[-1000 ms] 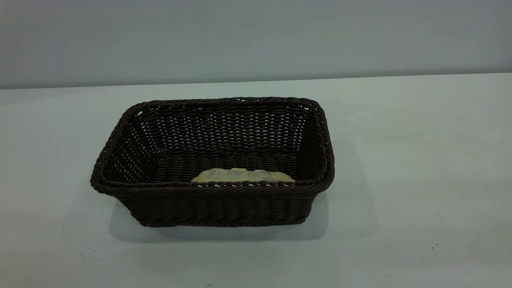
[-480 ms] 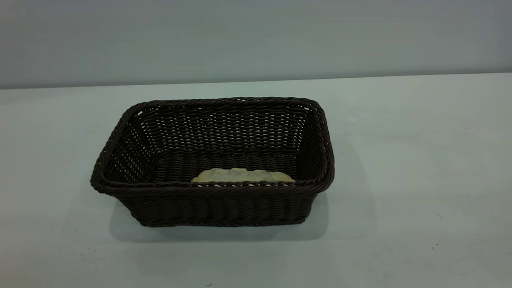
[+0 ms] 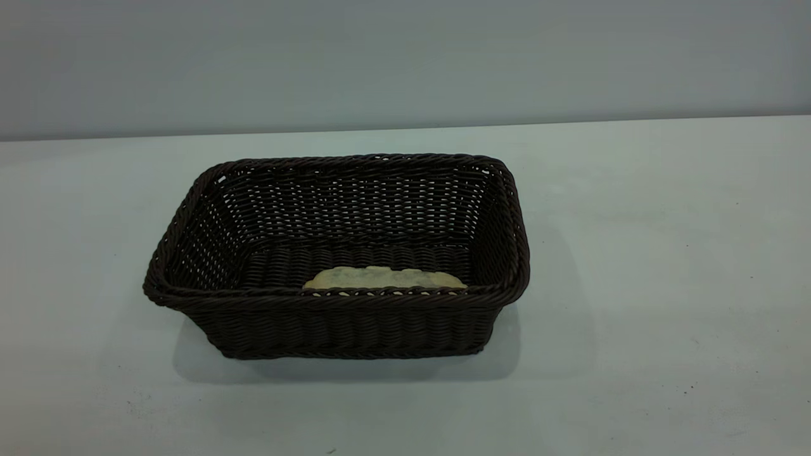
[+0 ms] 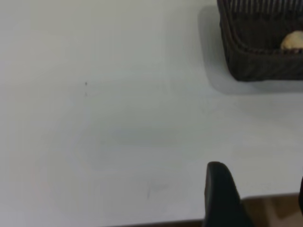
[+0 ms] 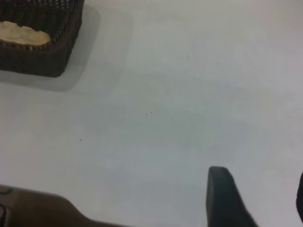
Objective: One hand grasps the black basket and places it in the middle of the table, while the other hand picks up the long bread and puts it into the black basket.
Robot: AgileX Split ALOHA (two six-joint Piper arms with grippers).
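Note:
The black basket [image 3: 336,259] stands on the white table [image 3: 633,253], near its middle. The long bread [image 3: 384,278] lies inside it against the near wall, mostly hidden by the rim. Neither arm shows in the exterior view. In the left wrist view, my left gripper [image 4: 258,176] is open and empty over the table's edge, far from the basket's corner [image 4: 260,52], where a bit of the bread [image 4: 292,40] shows. In the right wrist view, my right gripper [image 5: 258,178] is open and empty above bare table, far from the basket [image 5: 42,52] and the bread [image 5: 22,33].
The table's edge and a brown floor [image 4: 270,213] lie under the left gripper. A brown strip past the table edge [image 5: 33,210] shows in the right wrist view. A plain grey wall [image 3: 405,63] stands behind the table.

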